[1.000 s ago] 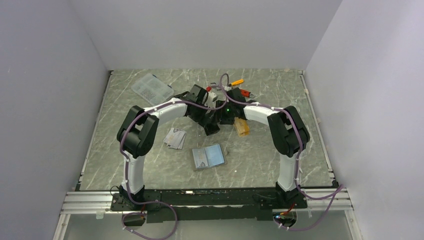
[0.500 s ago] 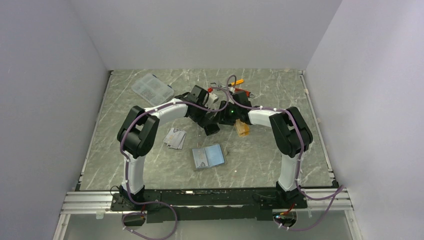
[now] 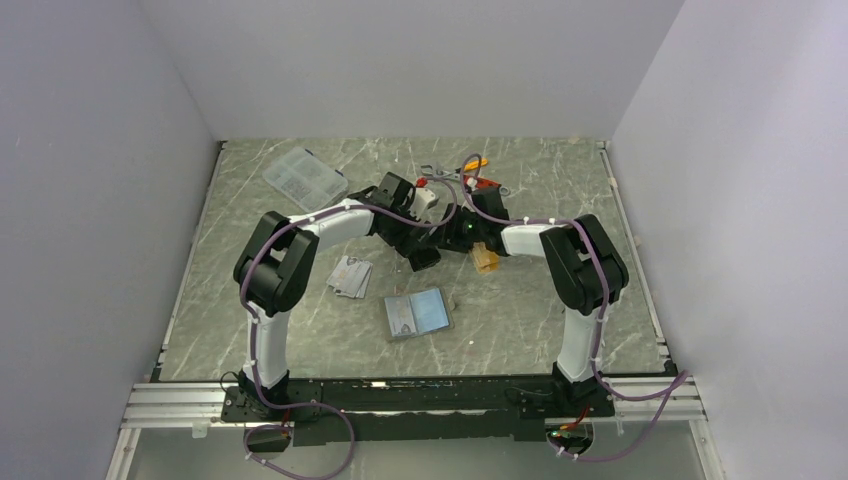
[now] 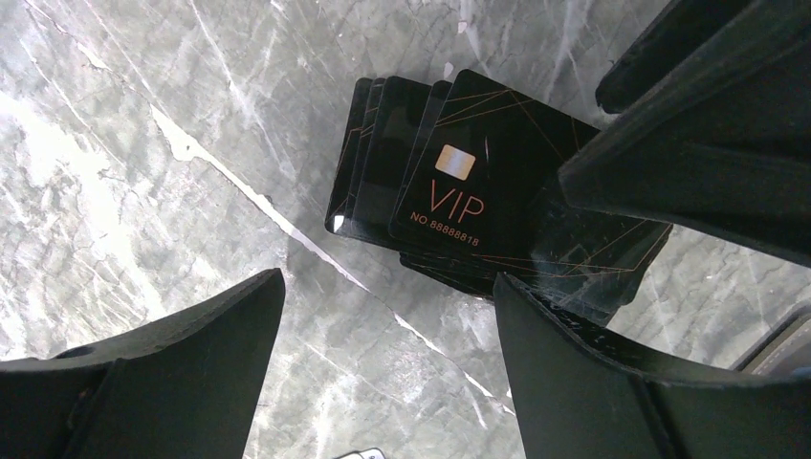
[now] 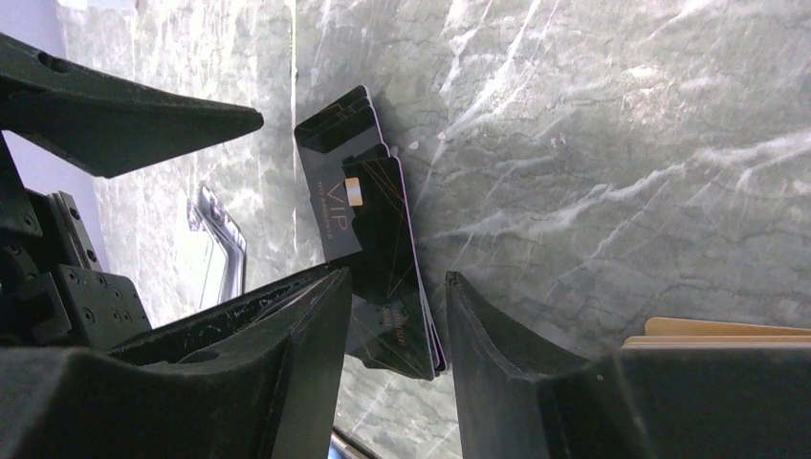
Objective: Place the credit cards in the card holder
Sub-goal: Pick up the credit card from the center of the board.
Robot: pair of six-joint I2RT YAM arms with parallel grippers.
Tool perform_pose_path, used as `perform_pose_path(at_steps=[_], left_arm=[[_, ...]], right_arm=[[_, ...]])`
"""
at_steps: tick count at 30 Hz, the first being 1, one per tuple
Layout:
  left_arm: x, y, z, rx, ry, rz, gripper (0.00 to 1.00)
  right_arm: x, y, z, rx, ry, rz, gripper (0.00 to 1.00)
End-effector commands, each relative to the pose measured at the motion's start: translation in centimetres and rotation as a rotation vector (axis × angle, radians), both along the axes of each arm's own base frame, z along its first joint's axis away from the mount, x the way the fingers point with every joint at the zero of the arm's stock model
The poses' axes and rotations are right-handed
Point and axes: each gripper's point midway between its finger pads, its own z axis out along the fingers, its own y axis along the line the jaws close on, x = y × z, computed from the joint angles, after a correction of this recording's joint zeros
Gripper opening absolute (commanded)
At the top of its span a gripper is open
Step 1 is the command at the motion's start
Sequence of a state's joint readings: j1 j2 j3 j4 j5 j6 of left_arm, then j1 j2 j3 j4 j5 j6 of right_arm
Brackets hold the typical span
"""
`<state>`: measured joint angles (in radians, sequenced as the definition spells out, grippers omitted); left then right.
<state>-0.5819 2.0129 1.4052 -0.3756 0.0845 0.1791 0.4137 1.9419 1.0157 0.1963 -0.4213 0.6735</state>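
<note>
I have both arms meeting over the fanned stack of black VIP cards (image 4: pixel 459 182), which lies flat on the surface (image 3: pixel 300 330) toward the far middle. The card holder (image 3: pixel 418 314) lies open nearer the bases, well apart from the stack. My right claw (image 5: pixel 399 275) is narrow and straddles one end of the stack, but I judge it is not clamped on anything. My left claw (image 4: pixel 387 282) is spread wide just beside the stack and holds nothing. To do this well, I would take only the top card. I would use a left fingertip to pin the rest so the fan does not slide, then tip the card's edge up before closing. The orange-gold cards (image 3: pixel 485 258) and silvery-grey cards (image 3: pixel 350 277) can wait.
</note>
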Motion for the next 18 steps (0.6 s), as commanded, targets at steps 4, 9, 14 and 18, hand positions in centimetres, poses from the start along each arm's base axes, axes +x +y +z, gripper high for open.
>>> perform_pose_path(at_steps=[4, 9, 14, 18], left_arm=[[0.9, -0.9, 2.3, -0.057, -0.051, -0.035, 0.85], [0.1, -1.2, 4.4, -0.139, -0.05, -0.091, 0.84], [0.1, -1.2, 6.1, -0.211, -0.047, -0.133, 0.83], [1.4, -0.8, 5.2, -0.174, -0.059, -0.088, 0.83]], right_arm=[[-4.3, -2.3, -4.5, -0.119, 0.165, 0.002, 0.44], [-4.6, -2.5, -4.8, -0.128, 0.173, 0.007, 0.44], [-4.6, -2.3, -4.9, -0.125, 0.177, 0.013, 0.44], [-4.5, -2.2, -4.9, -0.124, 0.177, 0.014, 0.44]])
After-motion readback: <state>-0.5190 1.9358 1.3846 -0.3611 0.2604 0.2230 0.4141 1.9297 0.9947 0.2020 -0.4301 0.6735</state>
